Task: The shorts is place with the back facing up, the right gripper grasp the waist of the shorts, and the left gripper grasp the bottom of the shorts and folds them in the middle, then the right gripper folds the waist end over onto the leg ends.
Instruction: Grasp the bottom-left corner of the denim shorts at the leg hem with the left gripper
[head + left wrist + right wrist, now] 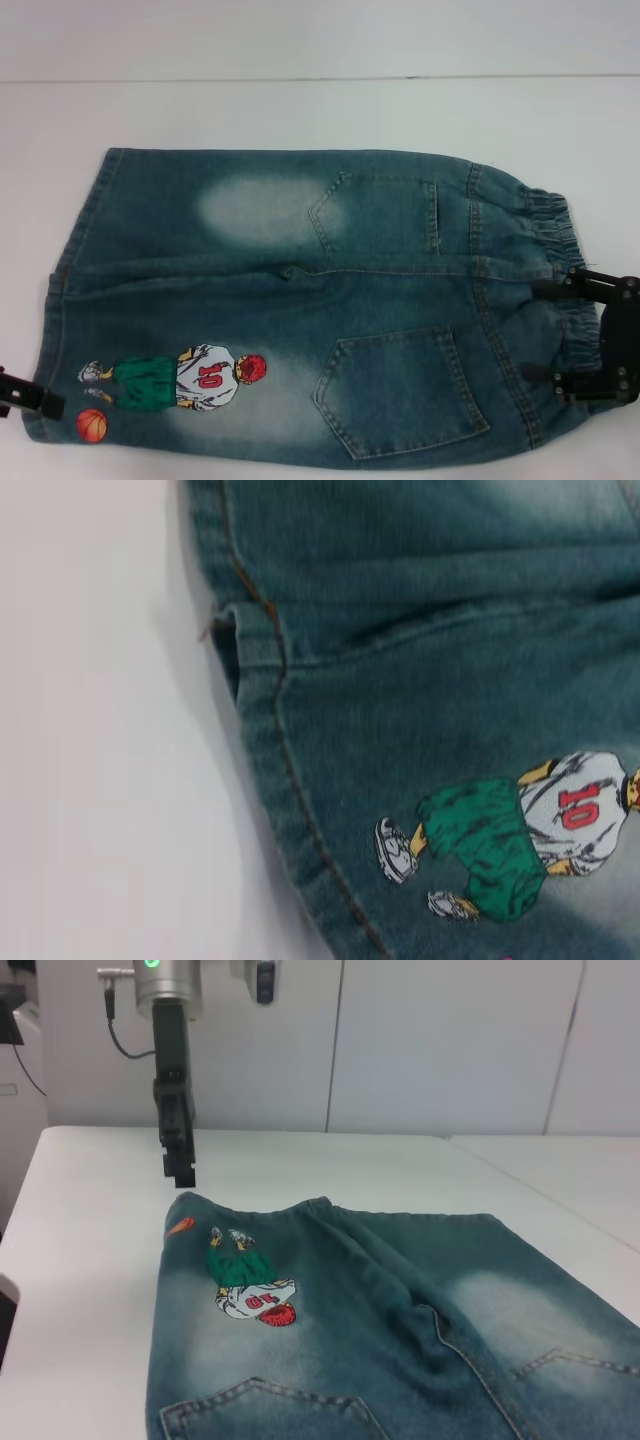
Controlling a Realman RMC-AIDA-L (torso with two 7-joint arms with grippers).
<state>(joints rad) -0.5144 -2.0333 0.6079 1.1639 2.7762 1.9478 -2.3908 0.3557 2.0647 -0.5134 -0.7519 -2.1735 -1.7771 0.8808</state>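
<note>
I see the table (300, 110) white under everything, with the shorts (300, 300) spread flat on it, back side up, taking most of the head view. The waist (555, 290) — the ruffled band — lies at 3 o'clock, and the leg ends (70, 290) run along the 9 o'clock edge. Both back pockets show: one (375, 212) toward 1 o'clock, the other (400, 395) toward 5 o'clock. A pale worn patch (255, 208) sits near 11 o'clock. The basketball player print (180, 378) with its 10 is down at 7 o'clock, and the small basketball patch (92, 425) just below it, close to the hem.

My right gripper (552, 328) is at the waist at 3 o'clock, its two fingers spread apart over the band, gripping nothing. My left gripper (181, 1175) hangs just above the hem corner by the basketball patch — at 8 o'clock in the head view; I cannot tell whether its fingers are parted or closed.
</note>
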